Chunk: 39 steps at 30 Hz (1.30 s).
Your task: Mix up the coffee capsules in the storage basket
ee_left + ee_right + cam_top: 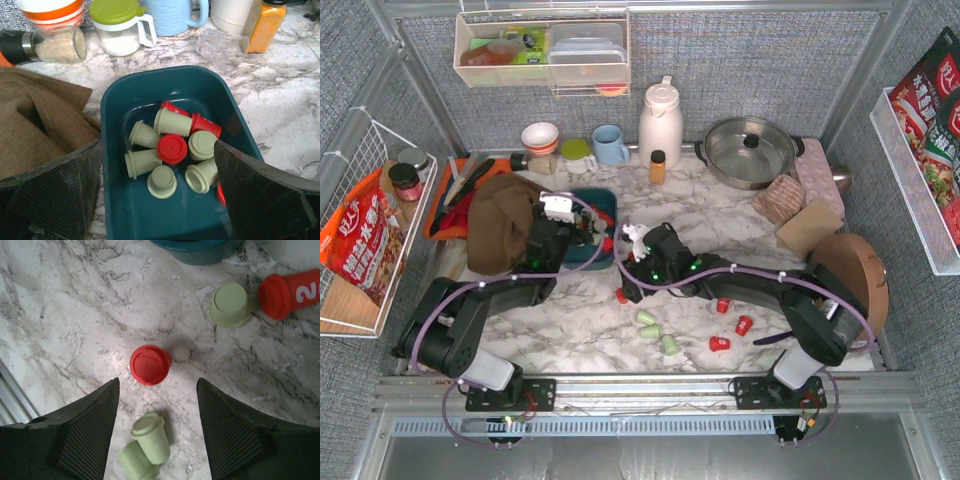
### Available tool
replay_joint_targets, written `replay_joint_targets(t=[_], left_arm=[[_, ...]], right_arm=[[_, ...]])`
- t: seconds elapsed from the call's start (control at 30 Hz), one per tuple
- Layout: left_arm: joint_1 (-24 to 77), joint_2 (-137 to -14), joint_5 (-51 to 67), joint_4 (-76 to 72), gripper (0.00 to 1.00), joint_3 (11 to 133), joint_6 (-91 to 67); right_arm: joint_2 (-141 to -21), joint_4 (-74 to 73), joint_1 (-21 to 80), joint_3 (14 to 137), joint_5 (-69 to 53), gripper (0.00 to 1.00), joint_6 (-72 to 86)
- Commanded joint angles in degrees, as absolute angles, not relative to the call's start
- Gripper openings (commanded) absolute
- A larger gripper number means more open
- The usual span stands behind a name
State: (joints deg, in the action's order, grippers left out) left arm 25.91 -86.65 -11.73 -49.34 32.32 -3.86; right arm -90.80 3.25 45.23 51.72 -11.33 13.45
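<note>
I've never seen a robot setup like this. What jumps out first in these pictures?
The dark teal storage basket sits near the middle of the marble table, with red and pale green coffee capsules heaped inside and the left gripper open above it. In front of it, loose capsules lie scattered on the table, and the right gripper hangs open over one red capsule.

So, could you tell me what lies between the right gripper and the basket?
In the right wrist view, one red capsule on the marble, just ahead of the right gripper, and a pale green one farther on; the basket is beyond.
</note>
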Motion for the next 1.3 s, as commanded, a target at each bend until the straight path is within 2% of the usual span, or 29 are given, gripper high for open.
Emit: replay_joint_targets(t=[0.0,0.37,0.8,1.03,1.27], left_arm=[[25.96,-83.91,-13.18,-53.43,0.99,29.76,-5.07],[25.99,-82.81,-12.64,-54.05,0.99,28.65,-5.19],[26.01,-83.51,-11.91,-54.14,0.99,28.13,-4.83],[25.99,-83.26,-11.60,-54.14,0.99,27.77,-4.42],[26.01,-83.25,-10.78,-54.14,0.99,27.69,-4.42]], right_arm=[[-94.13,4.53,47.06,54.36,-7.71,0.67,11.30],[-101.59,2.04,51.46,59.91,0.31,0.65,8.39],[-101.50,-0.45,51.59,60.76,1.02,0.52,7.27],[-100.64,-2.64,51.59,60.94,0.59,0.56,6.99],[-102.33,-2.99,51.59,61.16,0.50,0.57,6.97]])
